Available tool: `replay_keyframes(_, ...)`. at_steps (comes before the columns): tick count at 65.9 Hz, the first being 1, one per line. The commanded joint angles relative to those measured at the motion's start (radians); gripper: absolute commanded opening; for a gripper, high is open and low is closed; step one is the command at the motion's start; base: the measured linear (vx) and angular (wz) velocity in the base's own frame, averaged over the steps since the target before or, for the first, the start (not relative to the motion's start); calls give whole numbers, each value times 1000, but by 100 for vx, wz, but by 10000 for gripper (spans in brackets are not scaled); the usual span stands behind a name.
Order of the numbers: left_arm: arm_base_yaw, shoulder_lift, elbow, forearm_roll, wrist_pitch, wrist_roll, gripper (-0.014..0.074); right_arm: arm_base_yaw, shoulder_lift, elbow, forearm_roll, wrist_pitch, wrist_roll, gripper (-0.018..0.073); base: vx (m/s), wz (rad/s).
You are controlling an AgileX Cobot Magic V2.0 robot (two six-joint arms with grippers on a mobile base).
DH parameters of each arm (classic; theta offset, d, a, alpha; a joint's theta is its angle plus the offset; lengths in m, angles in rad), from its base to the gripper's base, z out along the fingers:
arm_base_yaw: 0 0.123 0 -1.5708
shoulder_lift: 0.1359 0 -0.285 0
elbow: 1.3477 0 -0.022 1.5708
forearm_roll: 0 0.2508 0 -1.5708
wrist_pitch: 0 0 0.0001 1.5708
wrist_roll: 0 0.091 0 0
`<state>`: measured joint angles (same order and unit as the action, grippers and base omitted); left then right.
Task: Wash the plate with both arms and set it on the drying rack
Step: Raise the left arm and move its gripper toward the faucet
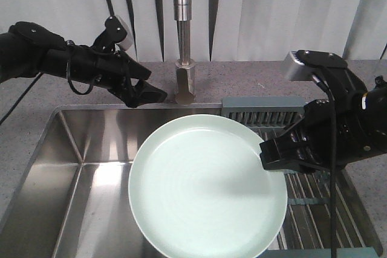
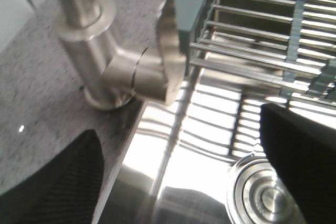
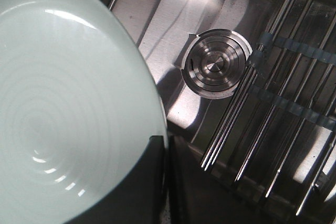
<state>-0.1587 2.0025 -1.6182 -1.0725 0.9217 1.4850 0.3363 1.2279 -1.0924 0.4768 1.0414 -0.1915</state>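
Though the steel sink (image 1: 91,149) is half hidden by the plate (image 1: 205,188) clamped in the right end effector (image 1: 267,155), the left end effector (image 1: 148,93) is spread apart.

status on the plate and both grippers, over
Right gripper shut on the plate rim, plate over the sink. Left gripper open, empty, by the faucet. Drying rack beside the plate, nothing seen between.
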Motion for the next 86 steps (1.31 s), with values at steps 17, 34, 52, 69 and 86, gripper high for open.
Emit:
replay_keyframes(17,-39,-21,-45,-268,29,209,590,-1,-28,-26,29,-30,-4,-9,0,0)
replay_keyframes(34,-87,-13,-45,-348,-46,296,590,-1,-28,-26,29,-30,-4,-9,0,0)
replay_keyframes(52,-100,-13,-43,-340,-16,295,590,-1,-28,-26,29,-30,-4,-9,0,0)
replay_keyframes(69,-100,-13,-43,-261,62,258,590,-1,-28,-26,29,-30,-4,-9,0,0)
replay_keyframes(86,-100,-15,-43,-243,174,257,590,-1,-28,-26,29,-30,-4,-9,0,0)
